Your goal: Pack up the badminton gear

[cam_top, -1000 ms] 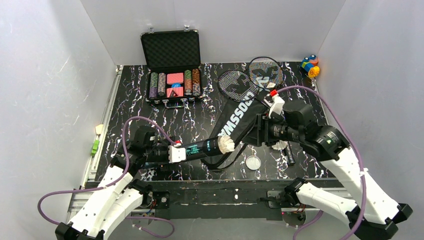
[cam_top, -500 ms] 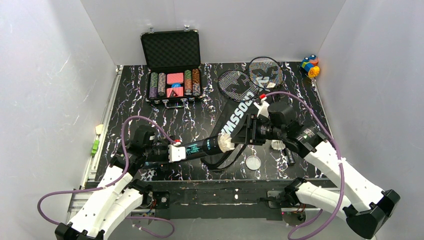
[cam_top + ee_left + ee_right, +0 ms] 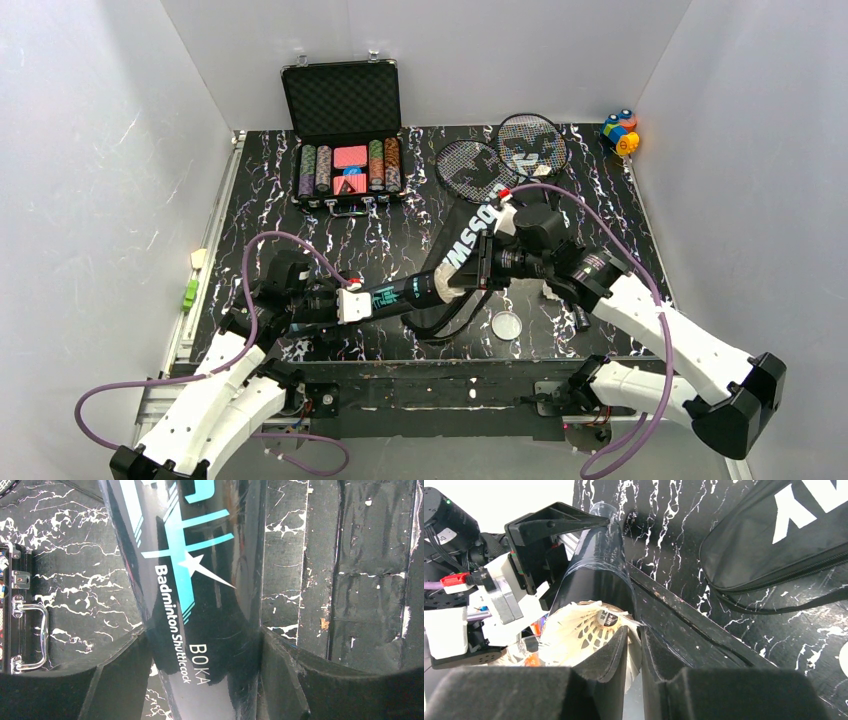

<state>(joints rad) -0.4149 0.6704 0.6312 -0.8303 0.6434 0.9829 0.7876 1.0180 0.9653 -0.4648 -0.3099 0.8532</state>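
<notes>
My left gripper is shut on the long black tube with teal print and holds it level, with its open mouth pointing right. In the left wrist view the tube fills the gap between the fingers. My right gripper is shut on the feather skirt of a white shuttlecock, which sits in the tube's mouth. Another shuttlecock lies partly hidden by my right arm. Two rackets lie at the back. The black CROSSWAY bag lies under my right wrist.
The tube's clear round lid lies near the front edge. An open case of poker chips stands at the back left. Toy blocks sit in the far right corner. A short black handle-like thing lies by my right forearm.
My right gripper has moved left to the tube's mouth, and less of the shuttlecock shows there now. The left arm and the tube have hardly moved.
</notes>
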